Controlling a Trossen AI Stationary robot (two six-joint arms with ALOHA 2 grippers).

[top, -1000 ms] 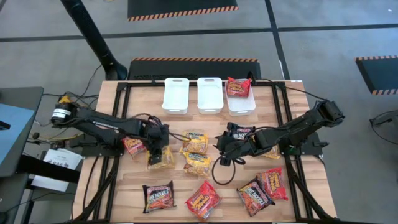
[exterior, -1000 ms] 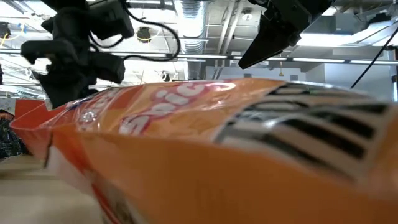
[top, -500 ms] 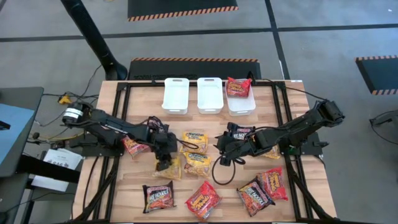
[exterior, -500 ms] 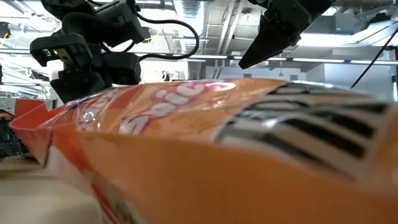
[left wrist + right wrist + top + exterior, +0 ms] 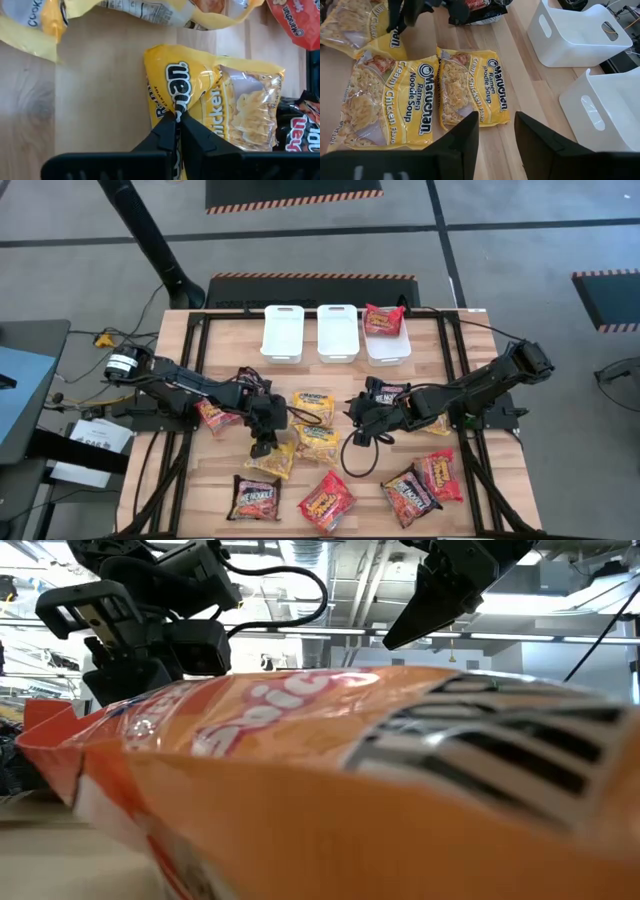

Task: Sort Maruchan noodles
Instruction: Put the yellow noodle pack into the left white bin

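Maruchan noodle packets lie flat across the wooden table: yellow ones (image 5: 313,408) (image 5: 318,442), black ones (image 5: 255,498) (image 5: 388,392) and red ones (image 5: 327,502) (image 5: 440,473). One red packet (image 5: 383,318) sits in the rightmost white bin (image 5: 390,355). My left gripper (image 5: 262,448) is shut on a yellow packet (image 5: 220,100) at the left of the middle. My right gripper (image 5: 495,131) hangs open above the table's middle, holding nothing, with two yellow packets (image 5: 395,105) (image 5: 472,90) ahead of it. My left gripper pinches a raised crease of the yellow packet's film (image 5: 181,97), on its printed brand name near one edge, between the two fingertips. The fingers slant down from above, from the table's left. The packet's body lies on the table.
Three white bins stand in a row at the far edge (image 5: 282,332) (image 5: 337,332); the left and middle ones hold nothing. A red packet (image 5: 213,415) lies under the left arm. In the low view a large orange-red packet (image 5: 380,790) fills the foreground. Black frame rails (image 5: 185,380) border the table.
My left gripper has moved toward the table's near right, dropped down onto the yellow packet and shut on it. The packet has slid a little toward the near edge with it.
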